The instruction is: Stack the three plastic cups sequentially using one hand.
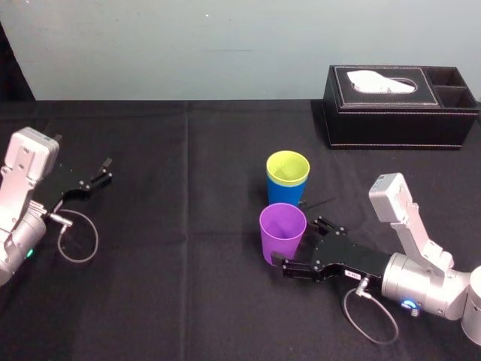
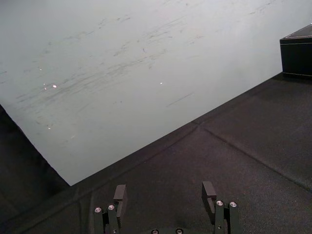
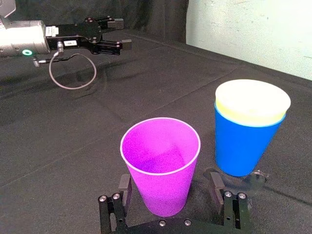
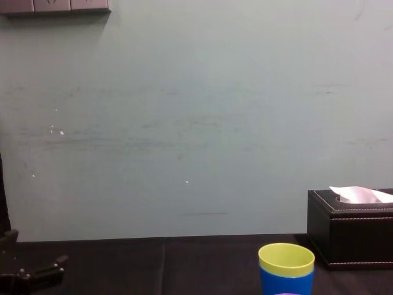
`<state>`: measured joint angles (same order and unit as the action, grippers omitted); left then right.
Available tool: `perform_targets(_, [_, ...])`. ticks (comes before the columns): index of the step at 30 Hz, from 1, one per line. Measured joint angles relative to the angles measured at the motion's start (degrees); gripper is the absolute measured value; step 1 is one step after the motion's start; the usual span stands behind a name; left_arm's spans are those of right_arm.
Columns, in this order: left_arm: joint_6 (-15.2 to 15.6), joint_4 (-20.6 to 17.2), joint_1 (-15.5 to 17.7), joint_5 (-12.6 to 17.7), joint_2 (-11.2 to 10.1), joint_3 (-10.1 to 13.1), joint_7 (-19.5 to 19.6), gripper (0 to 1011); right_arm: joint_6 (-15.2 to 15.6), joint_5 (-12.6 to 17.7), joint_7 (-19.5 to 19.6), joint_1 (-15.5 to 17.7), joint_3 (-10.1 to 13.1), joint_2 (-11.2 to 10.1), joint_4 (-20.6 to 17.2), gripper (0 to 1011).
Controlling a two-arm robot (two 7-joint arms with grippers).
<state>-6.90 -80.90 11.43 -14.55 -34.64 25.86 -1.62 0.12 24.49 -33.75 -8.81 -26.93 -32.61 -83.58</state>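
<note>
the right claw is spread either side of the purple cup on the bench. just behind, the yellow-green cup sits nested in the blue cup. the left claw rests spread, far left.

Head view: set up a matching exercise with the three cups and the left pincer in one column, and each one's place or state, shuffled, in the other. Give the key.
Column one:
1. purple cup
2. yellow-green cup
3. blue cup
4. left pincer

Column two:
A. nested inside another cup
B. open and holding nothing, at the left side of the table
C. standing alone between the open fingers of the right pincer
D. holding another cup inside it

Pairs: 1-C, 2-A, 3-D, 4-B.
</note>
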Motion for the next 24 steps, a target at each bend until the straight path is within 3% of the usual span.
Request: perform_targets(24, [0.0,0.0,0.0,0.0,0.0,0.0,0.0,1011,-0.93,-1.3,-0.37,-2.95,-0.95,3.26,3.69,1004])
